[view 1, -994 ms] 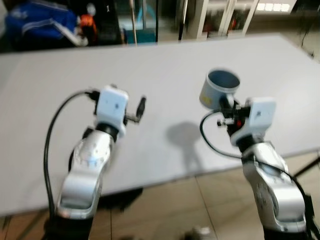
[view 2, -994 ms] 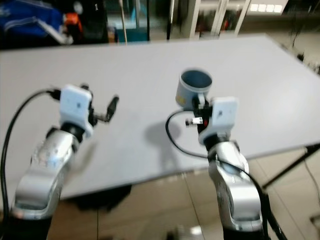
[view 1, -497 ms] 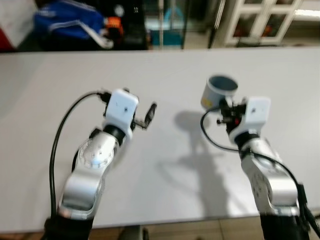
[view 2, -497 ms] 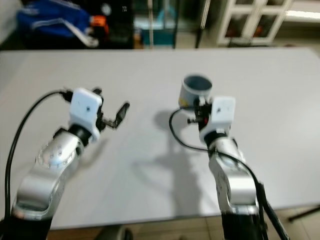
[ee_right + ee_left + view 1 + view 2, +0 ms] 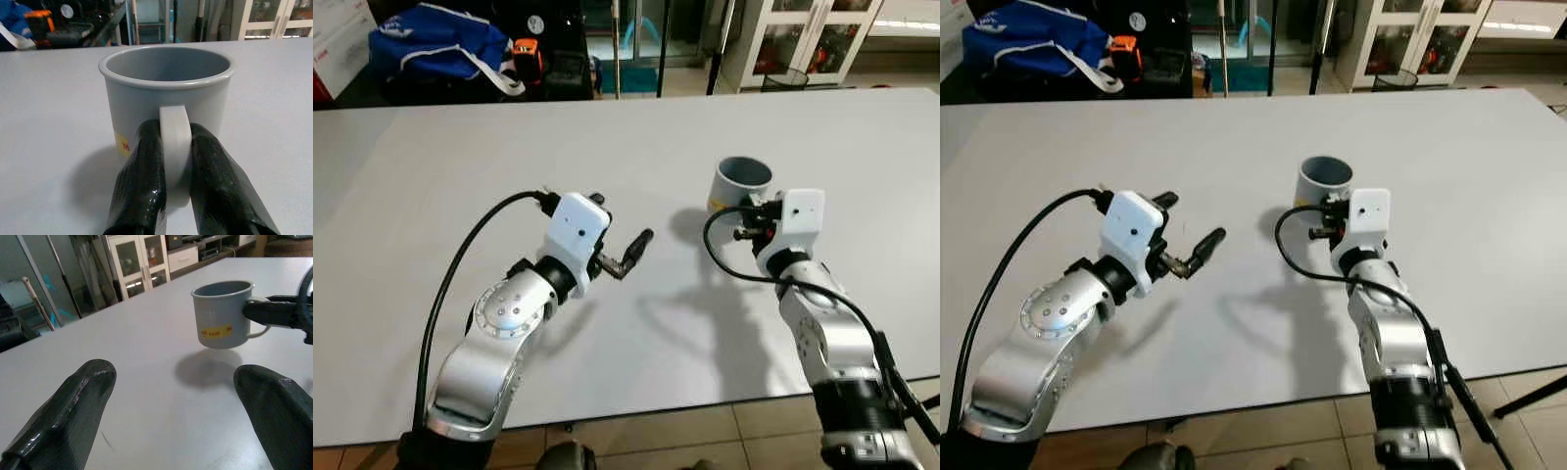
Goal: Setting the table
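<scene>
A grey mug [image 5: 741, 183] with a yellow label hangs a little above the pale table [image 5: 440, 147], its shadow lying beneath it. My right gripper [image 5: 174, 133] is shut on the mug's handle, one black finger on each side. The mug [image 5: 222, 313] is upright with its mouth facing up. Left of the mug, over bare tabletop, my left gripper [image 5: 619, 223] is open and holds nothing. Its two fingers [image 5: 78, 401] stand wide apart and point toward the mug.
A blue bag [image 5: 431, 49] and dark clutter sit behind the table's far edge at the left. Glass-door cabinets [image 5: 803, 39] and upright poles [image 5: 615, 39] stand at the back. The table's near edge [image 5: 656, 406] runs under my arms, with tiled floor below.
The camera has moved in toward the table, so its near edge now sits lower in view. The right gripper still holds the mug. The left gripper has reached further toward the mug.
</scene>
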Motion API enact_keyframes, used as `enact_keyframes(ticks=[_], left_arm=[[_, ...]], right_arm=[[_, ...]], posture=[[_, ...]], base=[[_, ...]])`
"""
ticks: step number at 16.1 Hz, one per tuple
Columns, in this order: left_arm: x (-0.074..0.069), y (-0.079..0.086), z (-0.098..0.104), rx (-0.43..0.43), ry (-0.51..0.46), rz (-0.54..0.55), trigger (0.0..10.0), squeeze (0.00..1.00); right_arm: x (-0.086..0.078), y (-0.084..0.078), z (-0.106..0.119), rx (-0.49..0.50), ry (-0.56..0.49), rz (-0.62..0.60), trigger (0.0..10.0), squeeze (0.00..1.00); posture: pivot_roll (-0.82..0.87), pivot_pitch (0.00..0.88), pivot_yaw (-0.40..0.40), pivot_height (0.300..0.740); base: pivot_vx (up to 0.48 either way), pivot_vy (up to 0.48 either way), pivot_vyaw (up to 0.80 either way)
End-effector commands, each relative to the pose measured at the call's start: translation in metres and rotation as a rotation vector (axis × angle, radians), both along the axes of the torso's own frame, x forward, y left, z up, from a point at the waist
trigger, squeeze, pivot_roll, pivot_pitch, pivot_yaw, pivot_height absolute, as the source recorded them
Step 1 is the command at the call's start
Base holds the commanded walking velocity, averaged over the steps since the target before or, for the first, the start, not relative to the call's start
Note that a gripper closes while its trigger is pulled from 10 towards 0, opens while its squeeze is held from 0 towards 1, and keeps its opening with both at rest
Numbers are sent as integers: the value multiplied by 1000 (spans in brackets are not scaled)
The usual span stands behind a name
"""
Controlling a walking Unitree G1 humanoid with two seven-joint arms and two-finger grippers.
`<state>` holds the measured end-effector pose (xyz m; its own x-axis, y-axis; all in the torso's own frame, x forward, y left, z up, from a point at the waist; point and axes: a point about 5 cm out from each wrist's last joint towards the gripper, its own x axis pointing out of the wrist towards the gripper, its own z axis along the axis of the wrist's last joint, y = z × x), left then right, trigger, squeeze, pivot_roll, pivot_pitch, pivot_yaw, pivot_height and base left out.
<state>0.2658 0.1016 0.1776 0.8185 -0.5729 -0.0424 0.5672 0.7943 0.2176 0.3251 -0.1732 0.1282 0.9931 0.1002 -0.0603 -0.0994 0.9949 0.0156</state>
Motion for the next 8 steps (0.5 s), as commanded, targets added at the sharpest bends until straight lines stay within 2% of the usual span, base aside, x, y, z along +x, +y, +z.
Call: enact_keyframes(ticks=[1, 5, 8], left_arm=[[-4, -2, 0, 1, 14, -32, 10000, 0], [-12, -3, -9, 33, 69, -100, 10000, 0], [-17, -2, -11, 38, 84, -116, 10000, 0]], right_arm=[[4, -6, 3, -36, -18, -25, 10000, 0], [14, -9, -12, -94, 19, -33, 10000, 0], [10, -7, -16, -83, 35, -22, 10000, 0]], posture=[[61, 69, -6, 740], [63, 67, -9, 740], [70, 68, -17, 740]], base=[[0, 0, 0], [0, 0, 0], [0, 0, 0]])
